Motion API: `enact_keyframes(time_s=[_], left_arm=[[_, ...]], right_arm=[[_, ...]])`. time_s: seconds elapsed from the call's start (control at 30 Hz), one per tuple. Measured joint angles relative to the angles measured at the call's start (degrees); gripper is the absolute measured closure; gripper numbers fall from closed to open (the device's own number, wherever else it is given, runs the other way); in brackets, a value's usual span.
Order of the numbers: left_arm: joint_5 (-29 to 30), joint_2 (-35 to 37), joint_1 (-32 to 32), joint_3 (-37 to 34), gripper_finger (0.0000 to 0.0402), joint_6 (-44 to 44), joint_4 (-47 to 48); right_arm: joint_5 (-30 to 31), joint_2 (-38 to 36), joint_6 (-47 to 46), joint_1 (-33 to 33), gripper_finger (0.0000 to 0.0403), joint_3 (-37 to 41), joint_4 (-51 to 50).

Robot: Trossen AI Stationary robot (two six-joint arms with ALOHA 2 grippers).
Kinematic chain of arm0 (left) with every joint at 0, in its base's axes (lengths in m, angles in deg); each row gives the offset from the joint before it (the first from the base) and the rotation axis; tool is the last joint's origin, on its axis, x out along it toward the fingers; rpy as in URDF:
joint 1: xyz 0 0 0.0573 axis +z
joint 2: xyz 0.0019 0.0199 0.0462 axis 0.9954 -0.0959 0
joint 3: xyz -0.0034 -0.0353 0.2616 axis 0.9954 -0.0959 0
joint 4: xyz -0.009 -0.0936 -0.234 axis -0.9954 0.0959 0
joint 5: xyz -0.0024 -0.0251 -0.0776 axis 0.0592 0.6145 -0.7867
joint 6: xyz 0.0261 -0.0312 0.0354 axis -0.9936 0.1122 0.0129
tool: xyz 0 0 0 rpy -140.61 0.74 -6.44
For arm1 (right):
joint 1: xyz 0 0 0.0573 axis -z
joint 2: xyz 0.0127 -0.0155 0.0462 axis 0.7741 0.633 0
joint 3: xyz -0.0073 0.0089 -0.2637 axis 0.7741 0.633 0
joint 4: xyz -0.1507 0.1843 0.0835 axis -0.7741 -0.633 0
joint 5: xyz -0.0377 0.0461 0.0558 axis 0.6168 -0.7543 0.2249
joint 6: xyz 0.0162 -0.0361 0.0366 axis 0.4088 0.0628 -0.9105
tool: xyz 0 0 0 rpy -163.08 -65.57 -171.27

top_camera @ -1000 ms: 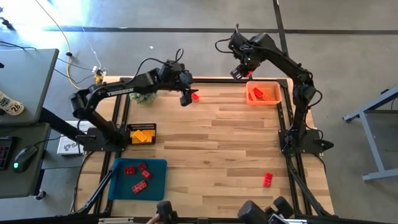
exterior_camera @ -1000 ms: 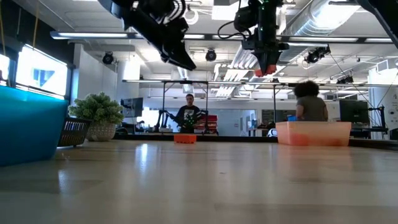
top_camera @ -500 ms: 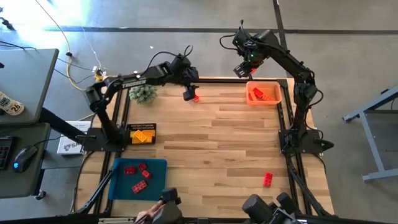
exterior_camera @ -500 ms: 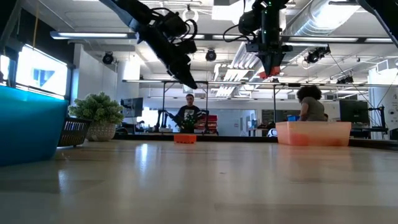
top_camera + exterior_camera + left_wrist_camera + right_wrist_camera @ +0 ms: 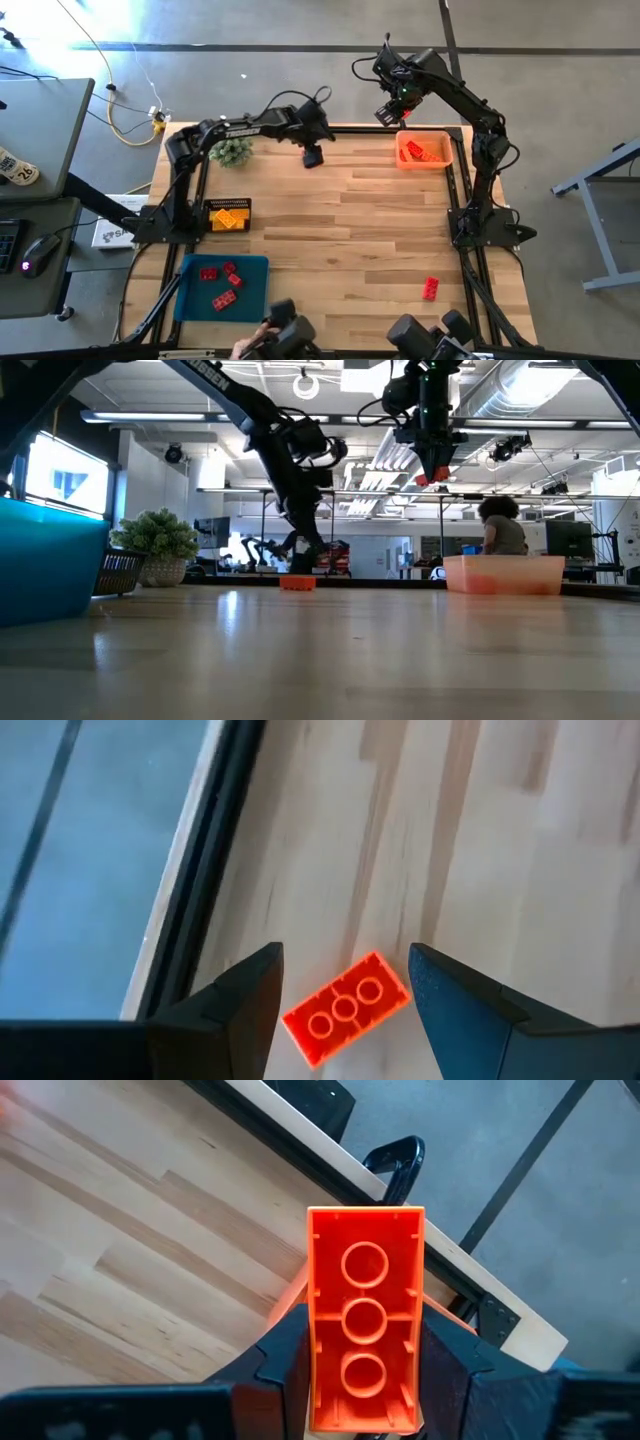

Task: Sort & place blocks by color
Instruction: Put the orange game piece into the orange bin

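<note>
An orange-red block lies on the wood near the table's far edge, hollow side up. My left gripper is open and still well above it; neither finger touches it. In the high view my left gripper hides this block. My right gripper is shut on an orange block, high above the far edge beside the orange tray. A red block lies near the table's right near corner. My right gripper pinches the orange block between its two fingers, which lie on the block's long sides near its gripper-side end. The fingers point down from above. The block is lifted clear and sticks out below the fingertips, its hollow underside toward the wrist camera.
The orange tray holds orange blocks. A blue tray with red blocks sits at the near left, a black basket with yellow blocks at the left edge, and a green plant ball at the far left. A dark frame rail runs along the far edge.
My left arm has stretched out toward the table's far edge and slightly right. Its gripper has come down from high above the table but is still well above the orange-red block, and now covers it in the high view. My right gripper has kept its block almost still.
</note>
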Motion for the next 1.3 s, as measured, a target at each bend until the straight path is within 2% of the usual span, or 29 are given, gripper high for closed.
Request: enact_keyframes(time_s=[0.3,0.53,0.8,0.97,1.3], left_arm=[[3.7,-1.3,-2.6,0.0,0.0198,-6.2,1.7],[8.0,-2.2,-2.5,0.0,0.0198,-1.2,1.3],[10.1,-4.1,-3.0,0.0,0.0202,5.8,-0.5],[11.4,-4.9,-3.1,0.0,0.0233,6.9,0.0],[10.0,-5.2,-2.0,0.0,0.0333,8.3,0.1]], right_arm=[[0.0,0.0,0.5,-1.4,0.0289,0.0,0.0],[0.0,0.0,1.0,-3.0,0.0289,0.0,0.0],[0.0,0.0,1.1,-3.8,0.0289,0.0,0.0],[0.0,0.0,1.1,-3.8,0.0289,0.0,0.0],[-0.1,0.0,1.1,-3.8,0.0289,0.0,0.0]])
